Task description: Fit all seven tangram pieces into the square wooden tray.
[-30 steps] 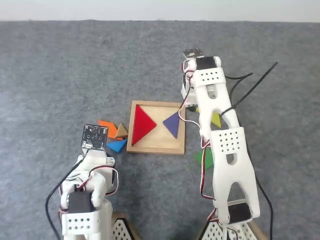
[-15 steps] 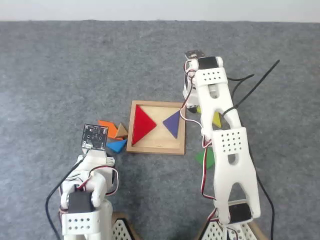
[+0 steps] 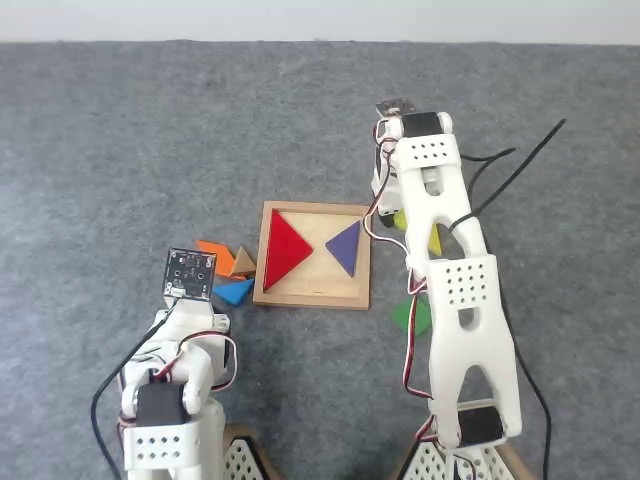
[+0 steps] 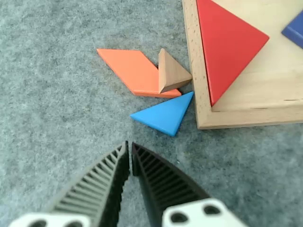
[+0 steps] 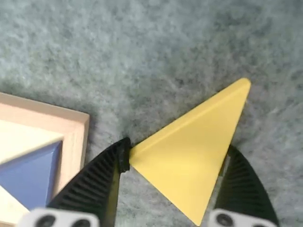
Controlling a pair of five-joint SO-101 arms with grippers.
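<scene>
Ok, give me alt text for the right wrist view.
The right gripper grips a yellow triangle just above grey carpet. Beside it is a corner of the wooden tray with a blue triangle inside.

Square wooden tray (image 3: 315, 298) at centre, red triangle (image 3: 283, 250) flat in its left half, violet triangle (image 3: 345, 247) at its right, orange parallelogram (image 3: 217, 255), tan triangle (image 3: 243, 261) and blue triangle (image 3: 234, 292) clustered just left, yellow triangle (image 5: 194, 156) right, green piece (image 3: 410, 317) near-right
</scene>
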